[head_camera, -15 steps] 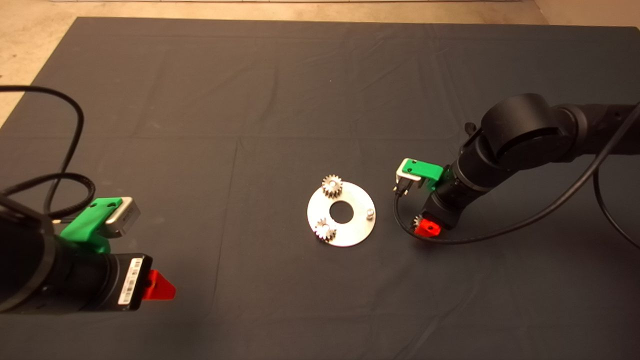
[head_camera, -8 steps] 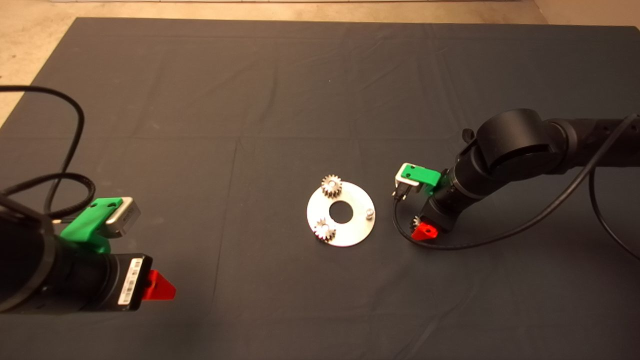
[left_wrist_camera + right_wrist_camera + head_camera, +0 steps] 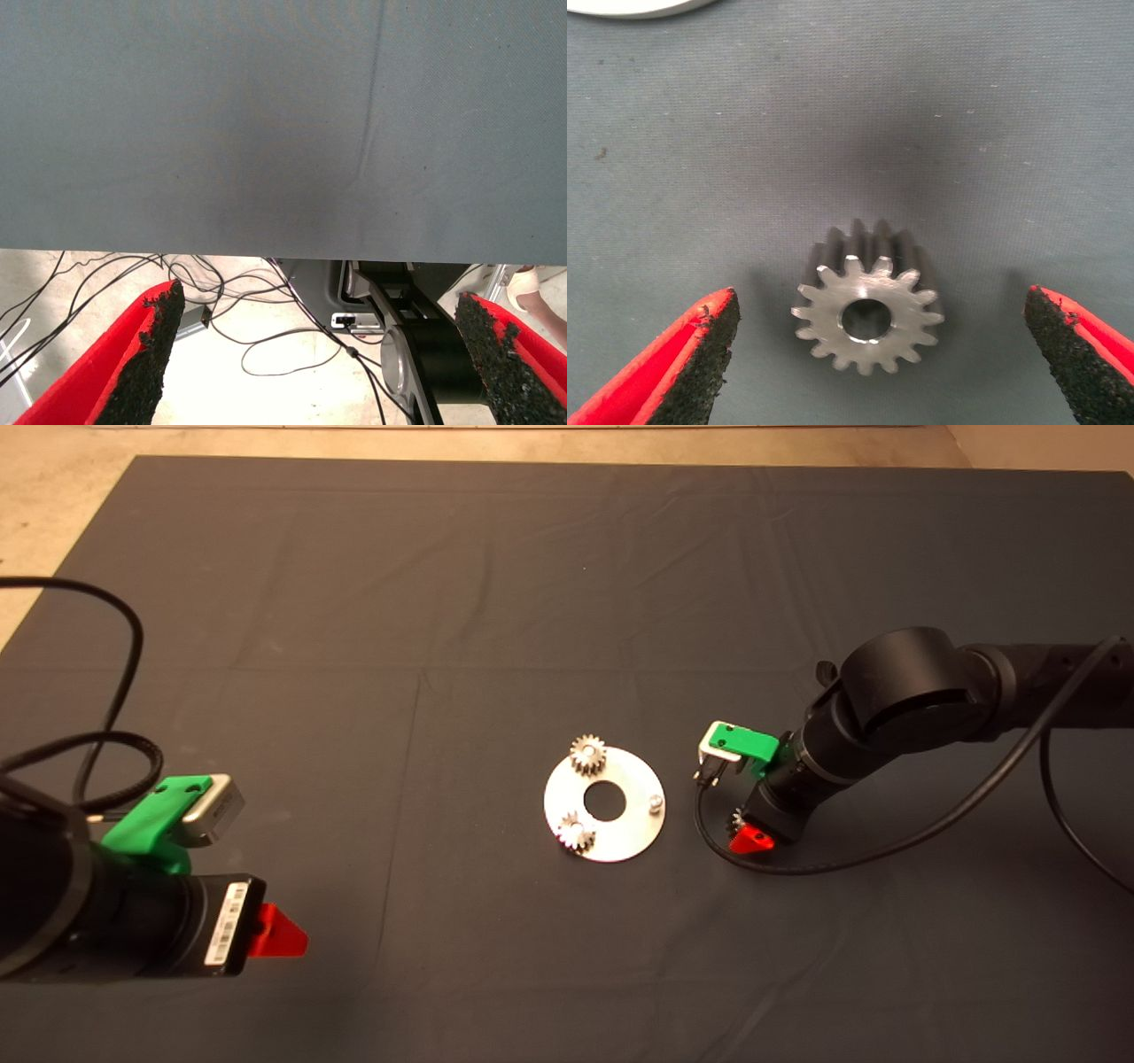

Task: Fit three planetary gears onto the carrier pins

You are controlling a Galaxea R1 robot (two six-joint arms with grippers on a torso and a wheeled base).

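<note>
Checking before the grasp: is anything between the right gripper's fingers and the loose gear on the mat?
Nothing visible. The gear lies flat on bare mat between the right gripper's open fingers, with a clear gap on each side.

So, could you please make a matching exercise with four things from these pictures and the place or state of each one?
Things:
1. third gear
2. bare pin
3. left gripper
4. right gripper

Places or states:
A. open at the mat's near left, idle
B. lying flat on the mat beside the disc
C. open around a gear, not touching it
D. upright on the disc, no gear on it

Pairs: 1-B, 2-D, 3-A, 4-C
</note>
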